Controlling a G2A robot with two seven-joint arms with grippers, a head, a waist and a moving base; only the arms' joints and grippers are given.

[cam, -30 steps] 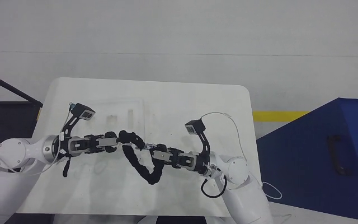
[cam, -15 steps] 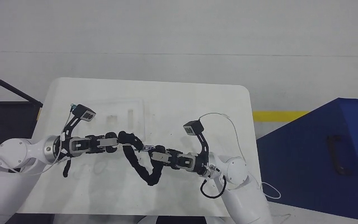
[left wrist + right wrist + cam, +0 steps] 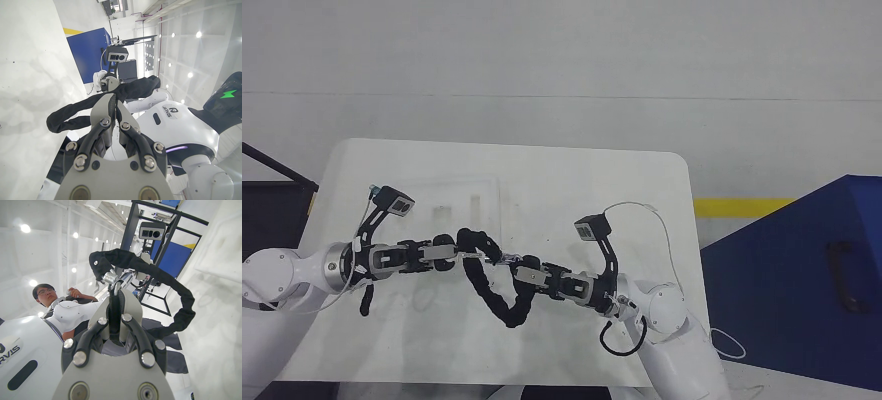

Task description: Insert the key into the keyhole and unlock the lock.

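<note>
left wrist / left gripper: left gripper (image 3: 113, 97) has its fingers pressed together, pinching the key.
left wrist / lock: it's a sleeved cable lock. One run goes on toward the far arm, the other drops in a loop on the worktop (image 3: 28, 66) side. I can't tell if the loop touches the surface.
right wrist / right gripper: right gripper (image 3: 115, 292) has its fingers closed tight on the black-sleeved lock by its metal end.
right wrist / key: the key's tip is right at the shiny lock cylinder (image 3: 110, 276), touching or as good as. I can't see the keyhole, so I can't say whether the blade is seated.
right wrist / cable: the sleeve arcs away from the cylinder and curls round to the side.
top / layout: both arms meet over the middle of the worktop, grippers just beside each other at the metal end. The lock is slung between them, with the loop sagging toward the robot's side.
progress / done: my read is that both parts are grasped, the key is brought to the cylinder, and insertion is started at most.
progress / left: confirm full insertion, turn the key, see the cable end release. The loop looks closed, so I'd call it not yet unlocked.
</note>
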